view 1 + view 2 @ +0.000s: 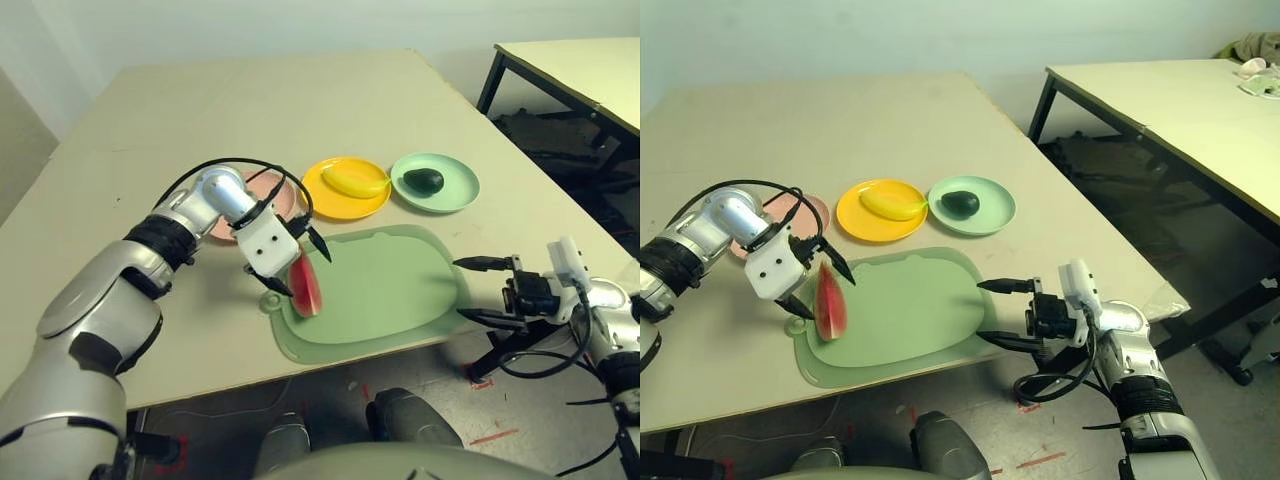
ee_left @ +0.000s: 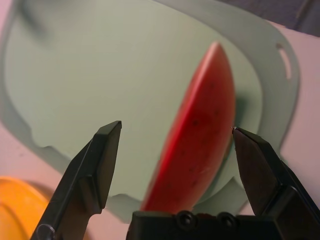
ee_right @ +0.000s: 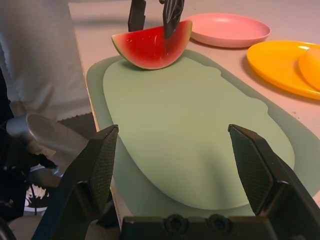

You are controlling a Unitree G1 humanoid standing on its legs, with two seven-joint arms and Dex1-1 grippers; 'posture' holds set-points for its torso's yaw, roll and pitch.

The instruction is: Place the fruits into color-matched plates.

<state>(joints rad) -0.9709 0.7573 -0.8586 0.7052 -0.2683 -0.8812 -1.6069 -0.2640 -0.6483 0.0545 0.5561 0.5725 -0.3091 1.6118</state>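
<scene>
The red watermelon wedge stands on its green rind at the left end of the large green mat. My left gripper is open and straddles the wedge, one fingertip apart from its red face, the other close by its rind edge. The banana lies in the yellow plate. The avocado rests in the mint green plate. My left wrist partly hides the empty pink plate. At the mat's right end my right gripper is open and holds nothing.
The mat lies close to the table's front edge, beyond which is the floor. A second table stands at the back right. Black cables loop over my left wrist. The far half of the table is bare.
</scene>
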